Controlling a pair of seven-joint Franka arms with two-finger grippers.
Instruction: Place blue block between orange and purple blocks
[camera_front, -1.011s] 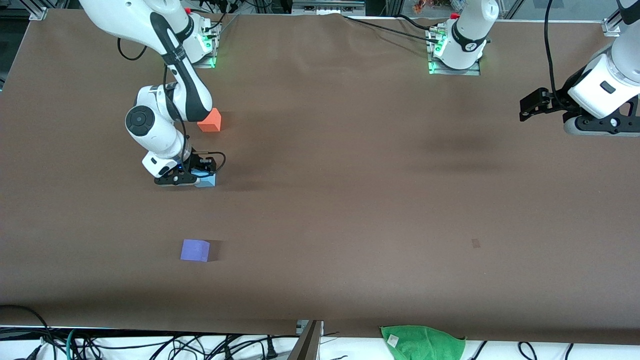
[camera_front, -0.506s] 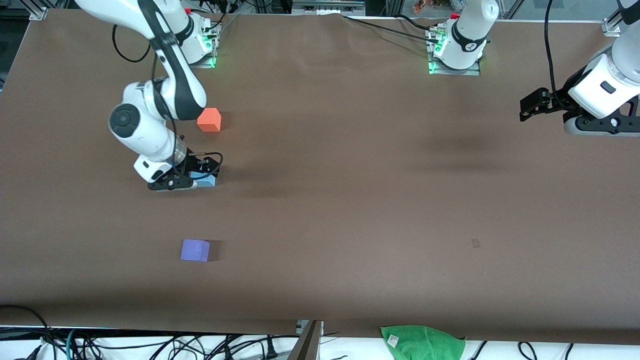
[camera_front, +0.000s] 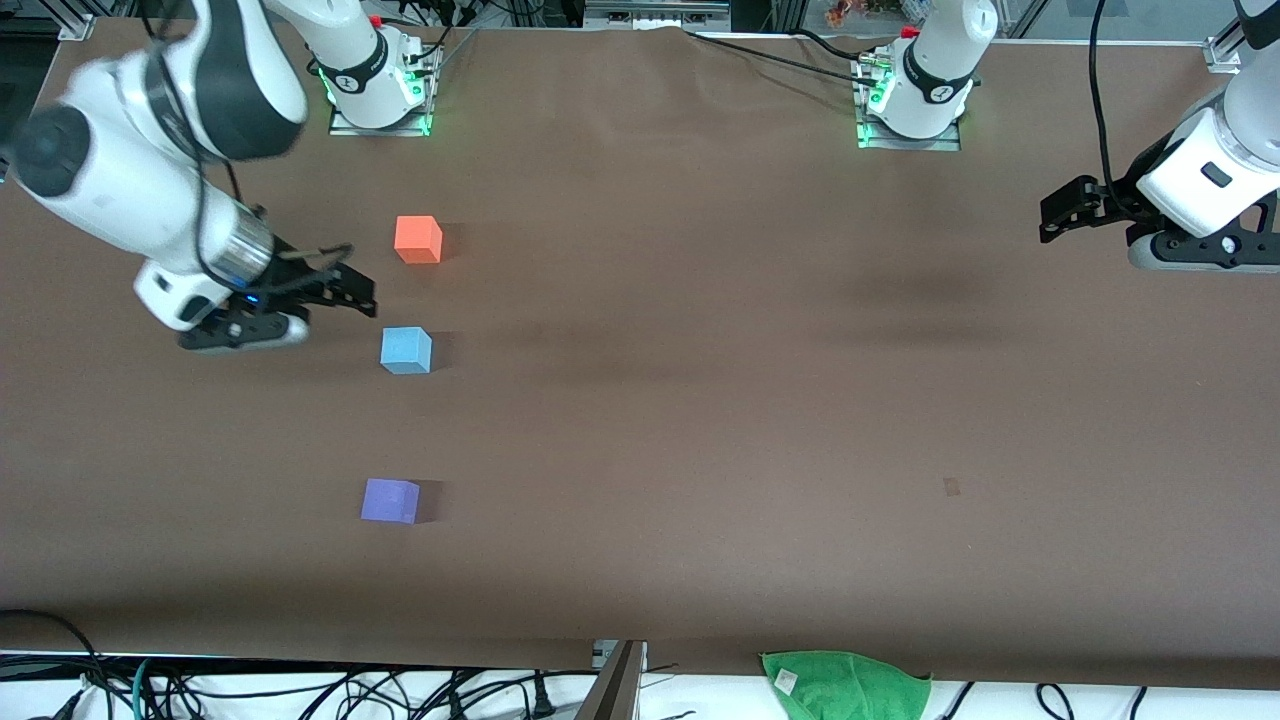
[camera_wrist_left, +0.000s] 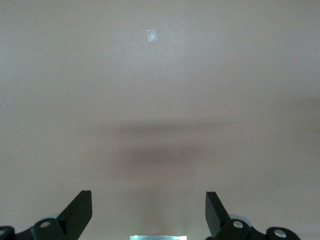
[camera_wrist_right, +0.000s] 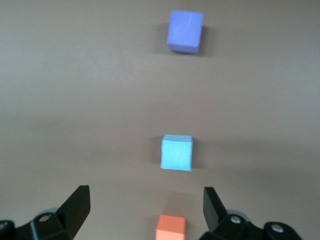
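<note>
Blue block (camera_front: 405, 350) sits free on the counter (camera_front: 700, 420), in line between the orange block (camera_front: 418, 240) and the purple block (camera_front: 390, 500), apart from both. It looks a bit closer to orange than to purple. Placement looks done, going by how the three lie.

Right hand (camera_front: 345, 292) is open and empty, up in the air over bare counter. The blue block lies on the counter well below its fingertips, toward the left arm's end; orange is also off toward that end. Right wrist view confirms it: jaws spread, nothing between them, blue (camera_wrist_right: 176, 152) centred ahead, purple (camera_wrist_right: 185, 31) further out, orange (camera_wrist_right: 170, 229) close in between the finger tips' line.

Left hand (camera_front: 1065, 208) waits open over the left arm's end of the counter, well apart from all three blocks. Its wrist view shows only bare counter and a small pale mark (camera_wrist_left: 152, 35).

Risks from here:
- Right hand is well above the blue block. A low sideways sweep could clip blue or orange and break the line.
- Cubes look light and matte, so a light touch would probably slide one.
- Spacing is uneven. If a centred gap is wanted, a regrasp risks nudging orange, the nearer neighbour.
</note>
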